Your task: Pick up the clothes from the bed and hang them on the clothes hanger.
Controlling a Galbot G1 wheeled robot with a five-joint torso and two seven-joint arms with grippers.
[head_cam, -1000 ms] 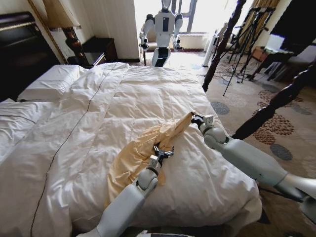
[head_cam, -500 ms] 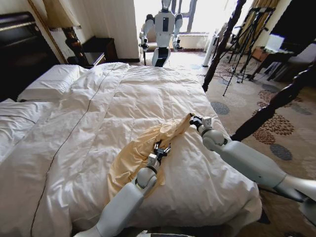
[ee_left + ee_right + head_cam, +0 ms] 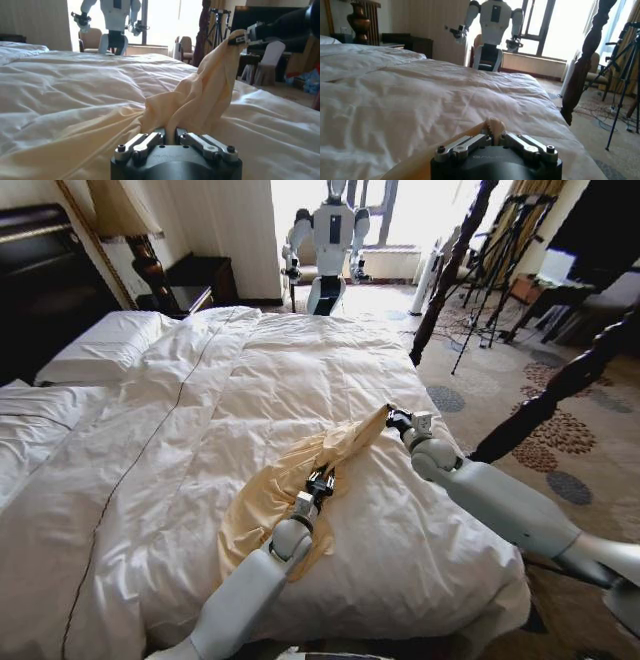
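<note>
Pick-up step: left gripper (image 3: 322,479) and right gripper (image 3: 393,418), fingers pinched on the clothes (image 3: 262,502), near the bed (image 3: 300,360) foot edge. Next, likely: lifting fabric clear together.

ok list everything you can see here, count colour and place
clothes: one, pale yellow top, on the duvet near the bed's foot, one end lifted
bed: one, white duvet, dark headboard
pillows: white, by the headboard
bed posts: two, dark twisted wood, right of the bed
second robot: one, white, by the window
tripods: dark, far right
left gripper: shut on the top's middle
right gripper: shut on the raised end
</note>
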